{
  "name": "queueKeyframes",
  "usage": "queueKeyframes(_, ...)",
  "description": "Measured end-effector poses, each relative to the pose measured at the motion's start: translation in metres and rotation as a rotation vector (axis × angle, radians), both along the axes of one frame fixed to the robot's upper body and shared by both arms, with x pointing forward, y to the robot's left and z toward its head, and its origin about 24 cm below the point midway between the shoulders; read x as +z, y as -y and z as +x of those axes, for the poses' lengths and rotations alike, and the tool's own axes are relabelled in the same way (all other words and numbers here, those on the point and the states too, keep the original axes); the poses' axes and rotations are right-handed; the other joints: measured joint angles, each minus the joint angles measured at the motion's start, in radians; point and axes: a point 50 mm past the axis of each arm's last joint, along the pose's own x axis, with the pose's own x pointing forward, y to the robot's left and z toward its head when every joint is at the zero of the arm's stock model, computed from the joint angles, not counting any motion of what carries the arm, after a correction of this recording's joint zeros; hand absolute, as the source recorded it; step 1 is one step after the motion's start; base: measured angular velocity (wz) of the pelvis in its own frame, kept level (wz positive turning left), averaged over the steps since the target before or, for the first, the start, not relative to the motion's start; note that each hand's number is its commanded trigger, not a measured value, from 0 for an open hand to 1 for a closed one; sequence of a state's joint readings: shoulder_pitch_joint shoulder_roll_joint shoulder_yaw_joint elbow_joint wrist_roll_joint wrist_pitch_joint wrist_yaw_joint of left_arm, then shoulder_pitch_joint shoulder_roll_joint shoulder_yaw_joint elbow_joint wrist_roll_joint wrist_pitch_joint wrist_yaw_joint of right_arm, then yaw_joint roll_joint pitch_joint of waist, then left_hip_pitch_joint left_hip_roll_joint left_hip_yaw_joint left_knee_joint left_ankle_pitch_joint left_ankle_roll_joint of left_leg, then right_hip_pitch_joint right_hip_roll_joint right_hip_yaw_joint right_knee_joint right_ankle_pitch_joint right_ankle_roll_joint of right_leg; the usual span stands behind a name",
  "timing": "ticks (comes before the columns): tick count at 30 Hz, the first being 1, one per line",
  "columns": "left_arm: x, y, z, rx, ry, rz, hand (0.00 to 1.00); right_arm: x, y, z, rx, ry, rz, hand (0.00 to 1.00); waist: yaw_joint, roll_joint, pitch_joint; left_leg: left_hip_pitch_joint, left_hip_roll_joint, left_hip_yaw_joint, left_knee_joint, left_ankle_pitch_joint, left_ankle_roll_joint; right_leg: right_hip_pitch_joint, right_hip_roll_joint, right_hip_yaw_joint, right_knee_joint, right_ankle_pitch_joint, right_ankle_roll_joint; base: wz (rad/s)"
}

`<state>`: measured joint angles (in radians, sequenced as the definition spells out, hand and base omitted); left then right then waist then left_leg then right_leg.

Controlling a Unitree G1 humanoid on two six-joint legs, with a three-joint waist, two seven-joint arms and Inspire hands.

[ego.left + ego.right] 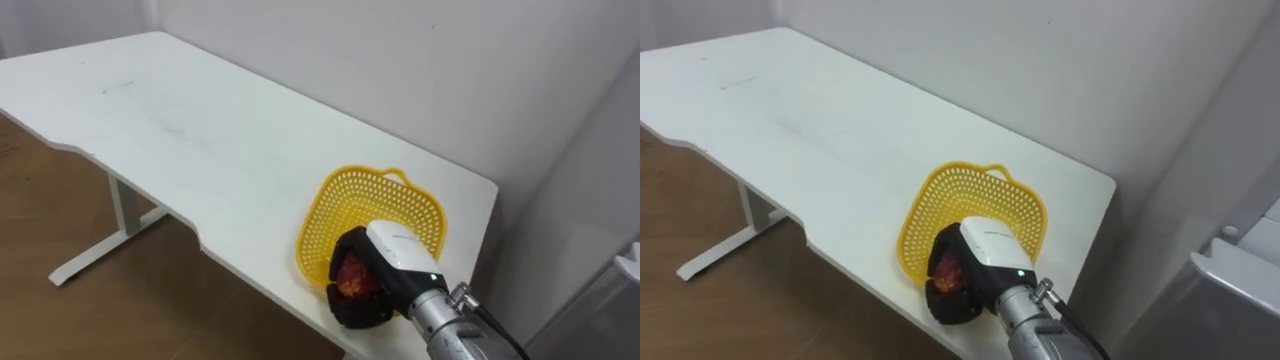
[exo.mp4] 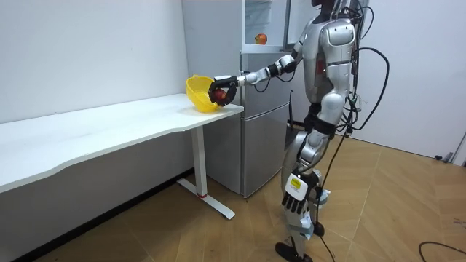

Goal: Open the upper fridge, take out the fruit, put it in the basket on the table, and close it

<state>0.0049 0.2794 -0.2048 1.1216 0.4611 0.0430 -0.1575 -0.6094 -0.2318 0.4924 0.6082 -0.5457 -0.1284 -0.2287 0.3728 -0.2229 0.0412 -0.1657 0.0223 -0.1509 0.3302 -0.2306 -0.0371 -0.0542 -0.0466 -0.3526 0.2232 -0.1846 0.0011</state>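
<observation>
One yellow basket (image 1: 372, 196), one table (image 1: 200, 130), right hand (image 1: 398, 250) curled round one apple (image 1: 350, 279) (red)

Two pieces of red fruit (image 1: 351, 276) (image 2: 260, 38), one yellow basket (image 1: 385, 203), one white table (image 1: 200, 130), one fridge (image 2: 263, 142).

Silver body with black joints, dark cables behind, black right hand (image 1: 392, 258) with white back.
</observation>
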Motion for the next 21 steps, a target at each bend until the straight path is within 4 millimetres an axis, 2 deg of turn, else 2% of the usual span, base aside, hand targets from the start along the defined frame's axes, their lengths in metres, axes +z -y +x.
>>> queueKeyframes(15,0.0,0.0,0.001,-0.023,0.011,0.02,0.0,0.003,0.001,0.0,-0.013,0.012,0.039,1.0,0.004,0.002,0.0006,-0.006,0.0,-0.004,-0.002,0.0,0.0,0.0,0.0,-0.008,0.0,0.002,-0.002,0.01)
queueKeyframes(21,0.0,-0.001,-0.003,-0.014,0.012,0.031,0.0,0.02,-0.009,-0.002,0.028,0.08,0.069,1.0,-0.007,0.009,0.0005,-0.004,0.0,-0.002,0.005,0.0,0.0,0.0,0.0,-0.006,0.0,0.002,-0.002,0.0)
